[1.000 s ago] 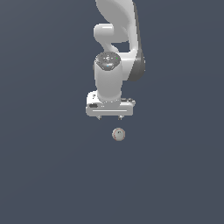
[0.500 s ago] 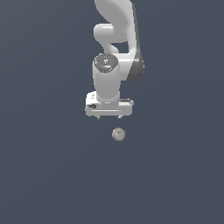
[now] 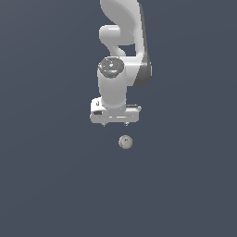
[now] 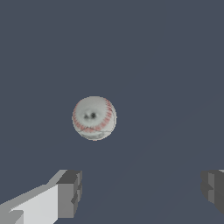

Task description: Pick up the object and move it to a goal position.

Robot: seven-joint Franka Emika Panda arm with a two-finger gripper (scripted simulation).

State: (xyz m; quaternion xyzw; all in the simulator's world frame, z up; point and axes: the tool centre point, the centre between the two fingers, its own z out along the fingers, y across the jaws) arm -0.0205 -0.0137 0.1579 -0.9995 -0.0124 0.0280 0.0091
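The task is only just getting under way, as far as these views show. The ball (image 3: 125, 142) is lying free on the dark bench (image 3: 46, 185), a little below the middle of the exterior view, with nothing touching it. The gripper (image 3: 115, 124) is hanging just above it in that view, slightly toward the exterior view's left, and a clear gap is showing between the two.

In the wrist view the ball (image 4: 94, 118) is sitting near the middle of the frame with its reddish seams showing, while the fingers (image 4: 69, 193) are standing wide apart at the lower corners, holding nothing. The ball is not lying between them; it is appearing beyond their tips and nearer the one at the lower left.

So nothing is grasped yet. By my judgement, lining up over the ball, descending, closing, lifting and carrying it all remain. No goal marker is showing in either view, so I cannot tell where it lies.
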